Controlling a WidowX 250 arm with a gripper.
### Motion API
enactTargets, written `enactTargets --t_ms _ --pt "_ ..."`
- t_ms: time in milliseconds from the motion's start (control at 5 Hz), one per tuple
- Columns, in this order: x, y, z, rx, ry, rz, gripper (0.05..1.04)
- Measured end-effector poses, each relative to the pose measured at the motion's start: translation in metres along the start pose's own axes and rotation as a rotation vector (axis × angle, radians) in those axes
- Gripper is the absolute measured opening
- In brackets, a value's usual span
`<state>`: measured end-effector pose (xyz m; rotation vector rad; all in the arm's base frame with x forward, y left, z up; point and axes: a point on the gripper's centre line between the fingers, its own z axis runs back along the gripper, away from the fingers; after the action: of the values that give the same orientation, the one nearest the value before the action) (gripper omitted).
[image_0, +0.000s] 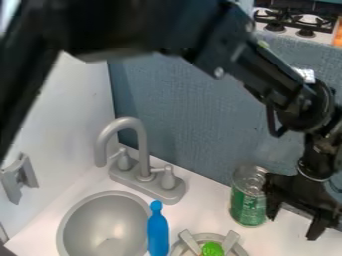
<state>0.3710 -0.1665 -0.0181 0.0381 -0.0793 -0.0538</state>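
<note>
Standing upright, green can (247, 202), just beside the parted fingers (272, 200)

The single fixed camera looks from above at a slant down on the white desk (200, 192), facing the blue-grey back wall (177, 107). It sits close to the robot arm (140, 27), which looms large across the top, while the sink (69, 221) and faucet (141, 160) lie farther off, below it.
</note>
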Motion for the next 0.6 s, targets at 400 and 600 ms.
enactTargets --t_ms 400,600 --pt "0.026 0.007 -0.023 -0.019 0.029 -0.007 0.998" --pt "0.033 0.012 -0.026 -0.032 0.026 -0.036 0.998"
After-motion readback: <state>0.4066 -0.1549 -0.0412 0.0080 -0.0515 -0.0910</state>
